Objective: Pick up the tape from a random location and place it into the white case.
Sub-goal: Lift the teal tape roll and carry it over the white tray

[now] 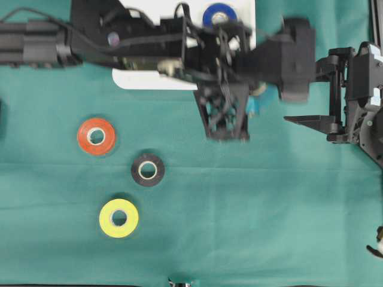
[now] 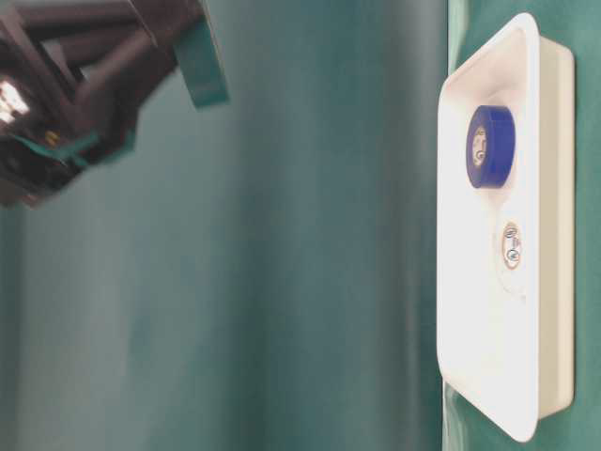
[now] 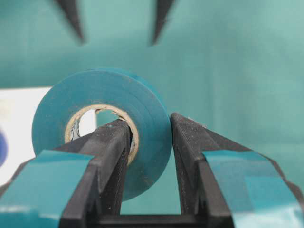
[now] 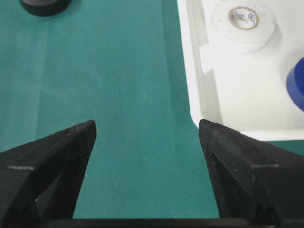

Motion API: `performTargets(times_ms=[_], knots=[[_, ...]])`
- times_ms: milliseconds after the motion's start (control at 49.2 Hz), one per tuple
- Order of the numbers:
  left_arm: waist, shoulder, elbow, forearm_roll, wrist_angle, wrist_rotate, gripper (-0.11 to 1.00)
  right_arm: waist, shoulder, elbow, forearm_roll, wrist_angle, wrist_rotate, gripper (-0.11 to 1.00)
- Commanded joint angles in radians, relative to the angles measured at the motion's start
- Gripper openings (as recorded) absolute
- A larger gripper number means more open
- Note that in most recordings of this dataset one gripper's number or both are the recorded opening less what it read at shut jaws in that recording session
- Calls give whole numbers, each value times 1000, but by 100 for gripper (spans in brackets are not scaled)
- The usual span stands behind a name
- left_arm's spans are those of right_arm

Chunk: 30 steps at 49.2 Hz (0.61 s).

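My left gripper is shut on a teal tape roll: one finger passes through its cardboard core, the other presses on the outside. It holds the roll in the air just right of the white case, whose near rim shows under the arm. The case holds a blue roll and a white roll. In the left wrist view the gripper faces the right gripper's fingertips. My right gripper is open and empty over the cloth, beside the case.
An orange roll, a black roll and a yellow roll lie on the green cloth at the left. The left arm spans the top and covers much of the case. The right arm stands at the right edge.
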Motion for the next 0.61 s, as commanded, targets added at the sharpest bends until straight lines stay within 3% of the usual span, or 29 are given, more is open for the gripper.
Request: performTargets(times_ms=[0, 386, 589], knots=[[49, -69, 17, 3, -20, 2, 23, -2, 3, -23, 0, -2, 0, 83], [233, -173, 221, 3, -158, 3, 23, -5, 3, -25, 0, -2, -2, 83], [259, -210, 293, 2, -199, 3, 23, -20, 3, -23, -3, -2, -3, 83]])
